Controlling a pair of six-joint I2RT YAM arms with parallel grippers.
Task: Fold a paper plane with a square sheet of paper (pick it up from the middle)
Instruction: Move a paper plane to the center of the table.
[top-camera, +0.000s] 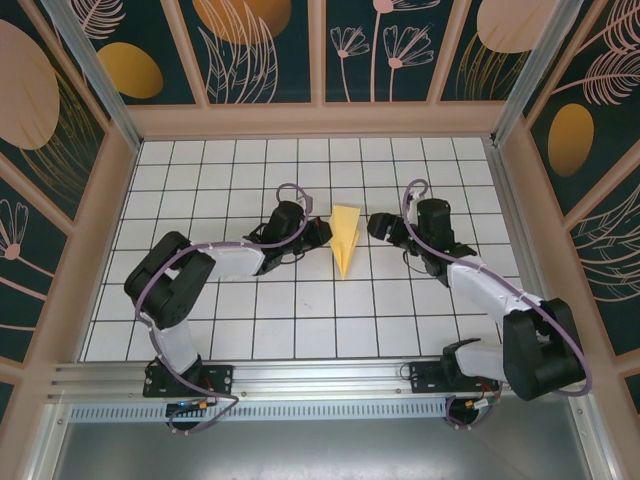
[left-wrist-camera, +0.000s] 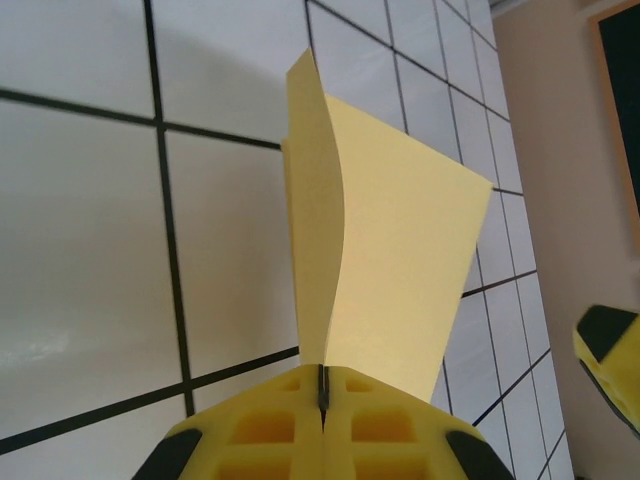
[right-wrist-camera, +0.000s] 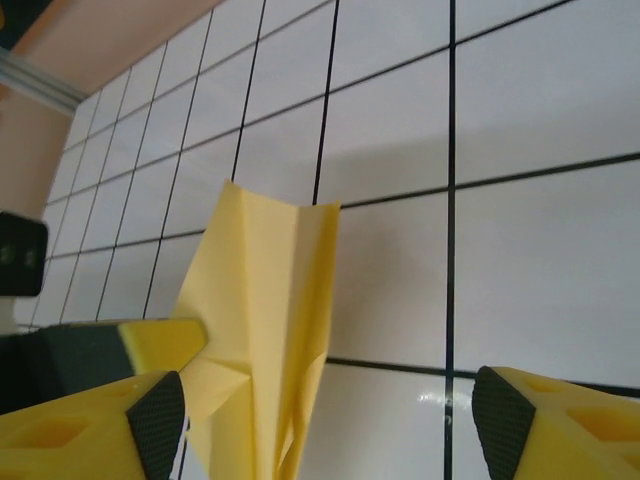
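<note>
One: Two grippers meet over the middle of the white, black-gridded tabletop (top-camera: 200, 170). What sits between them?

Two: The slim pale-yellow folded paper plane (top-camera: 345, 238), a long pointed wedge. Seen from overhead, its broad end points toward the far wall and its tip toward the arms' bases

One: Which one has hold of it?

Two: The left gripper (top-camera: 320, 236) (left-wrist-camera: 322, 388). In its own wrist view the two yellow fingers are pressed flat together, with the paper's edge pinched in the seam between them. The paper stands up out of them on edge, one layer bowing away from the other

One: Is any of it resting on the tabletop?

Two: I cannot tell. The left wrist view shows it rising above the tiles, but not whether its far parts touch them

One: And the other arm?

Two: The right gripper (top-camera: 377, 226) (right-wrist-camera: 330, 420) is just beside the paper plane, on the opposite side from the left one. Its jaws are wide apart and it grips nothing. In its wrist view the creased paper rises between the two black-padded fingertips (right-wrist-camera: 157, 420), close to the one at the picture's left. Whether it touches that pad I cannot tell

One: Does either wrist view show the opposite gripper?

Two: Both do. A yellow-and-black finger of the right one shows at the right edge of the left wrist view. The left one's dark finger with its yellow tip lies against the paper in the right wrist view
</note>
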